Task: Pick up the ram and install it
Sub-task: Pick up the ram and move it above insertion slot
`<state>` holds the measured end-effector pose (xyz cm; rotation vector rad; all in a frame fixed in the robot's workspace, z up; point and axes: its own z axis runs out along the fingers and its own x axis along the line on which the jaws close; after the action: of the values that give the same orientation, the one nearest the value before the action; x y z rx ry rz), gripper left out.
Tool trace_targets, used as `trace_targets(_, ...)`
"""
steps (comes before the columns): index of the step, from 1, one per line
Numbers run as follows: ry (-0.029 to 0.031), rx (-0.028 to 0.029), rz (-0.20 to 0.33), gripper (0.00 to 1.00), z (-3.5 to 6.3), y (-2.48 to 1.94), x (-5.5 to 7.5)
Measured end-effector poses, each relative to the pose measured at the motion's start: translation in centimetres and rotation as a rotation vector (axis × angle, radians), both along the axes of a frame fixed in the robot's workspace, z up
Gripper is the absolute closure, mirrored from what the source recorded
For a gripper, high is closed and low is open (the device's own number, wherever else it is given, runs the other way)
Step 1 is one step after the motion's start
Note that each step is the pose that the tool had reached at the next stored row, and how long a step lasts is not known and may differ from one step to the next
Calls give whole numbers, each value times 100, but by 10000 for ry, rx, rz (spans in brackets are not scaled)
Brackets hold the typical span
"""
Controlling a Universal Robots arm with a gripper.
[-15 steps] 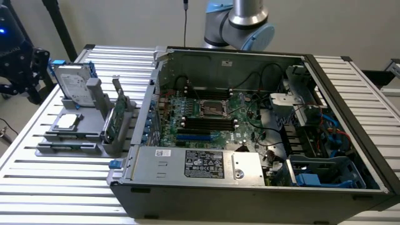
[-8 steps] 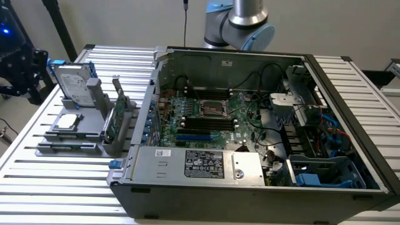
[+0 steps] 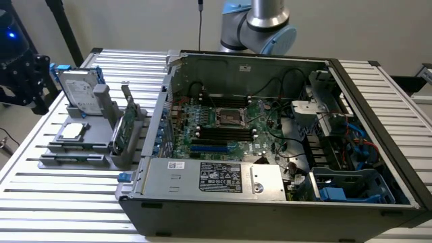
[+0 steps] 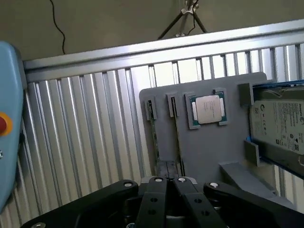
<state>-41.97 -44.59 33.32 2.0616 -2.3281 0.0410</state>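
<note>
Two thin boards stand on edge in the grey holder (image 4: 209,156). One board (image 4: 176,137) is next to the CPU (image 4: 207,109) and the other board (image 4: 155,142) is farther from it. Seen edge-on, I cannot tell which one is the ram. In the exterior view a green card (image 3: 121,129) stands upright in the same holder (image 3: 74,157). My gripper (image 4: 167,181) hangs above the boards' ends, its black fingers (image 4: 156,194) pressed together with nothing between them. The motherboard's black slots (image 3: 219,134) lie in the open computer case (image 3: 270,202).
A silver hard drive (image 4: 278,126) stands in the holder beside the CPU and appears in the exterior view as the hard drive (image 3: 80,91). The ribbed metal table (image 3: 60,202) carries the holder and the case. The arm's base (image 3: 260,25) rises behind the case. Cables and a blue bracket (image 3: 337,195) crowd the case's right side.
</note>
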Motion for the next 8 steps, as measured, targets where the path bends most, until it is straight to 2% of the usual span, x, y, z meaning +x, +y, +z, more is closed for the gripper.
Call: trace_targets(8, 1, 0, 1412, 89, -70, 1, 3)
